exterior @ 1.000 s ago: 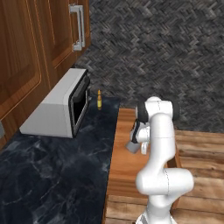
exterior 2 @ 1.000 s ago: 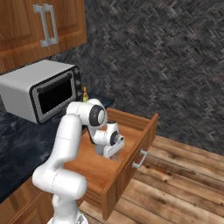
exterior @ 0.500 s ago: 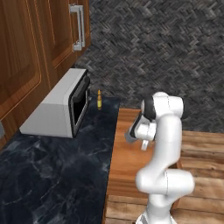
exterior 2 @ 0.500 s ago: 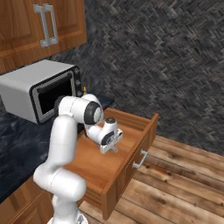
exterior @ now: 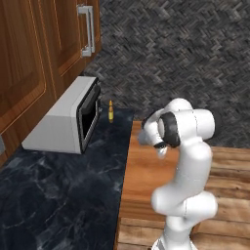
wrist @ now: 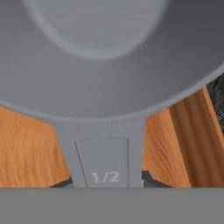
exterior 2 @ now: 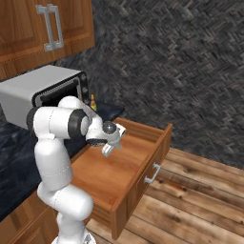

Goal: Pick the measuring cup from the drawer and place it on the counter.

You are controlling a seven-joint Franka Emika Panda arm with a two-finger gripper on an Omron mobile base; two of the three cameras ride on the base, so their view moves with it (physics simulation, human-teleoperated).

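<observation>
Herringbone wall (exterior: pixel 185 53) across the back, wood cabinets (exterior: pixel 29 58) at 10 o'clock in the left base view with a metal handle (exterior: pixel 87 30). Dark marbled desk (exterior: pixel 58 195) runs along the left side; grey microwave (exterior: pixel 68 119) sits on it at 9 o'clock, door facing right, and a small yellow bottle (exterior: pixel 111 112) stands just beside its far corner. Plank floor (exterior 2: pixel 200 200) at 4 o'clock in the right base view. Drawer (exterior 2: pixel 114 171) is pulled out wide open, flat wooden bottom mostly bare, metal pull (exterior 2: pixel 152 174) on its front. White arm (exterior 2: pixel 62 157) bends over the drawer from the desk side. Claw (exterior 2: pixel 108 148) points down over the drawer's far half, near the back wall, above the drawer bottom. In the hand view the cup (wrist: pixel 109 57) is right up close, bowl at 12 o'clock, its flat handle marked "1/2" running down to 6 o'clock between the finger tips (wrist: pixel 148 178); drawer wood shows behind it. Claw is clamped together on the cup's handle. Cup is over the drawer, not on the desk; it shows as a grey shape by the claw in the left base view.
</observation>
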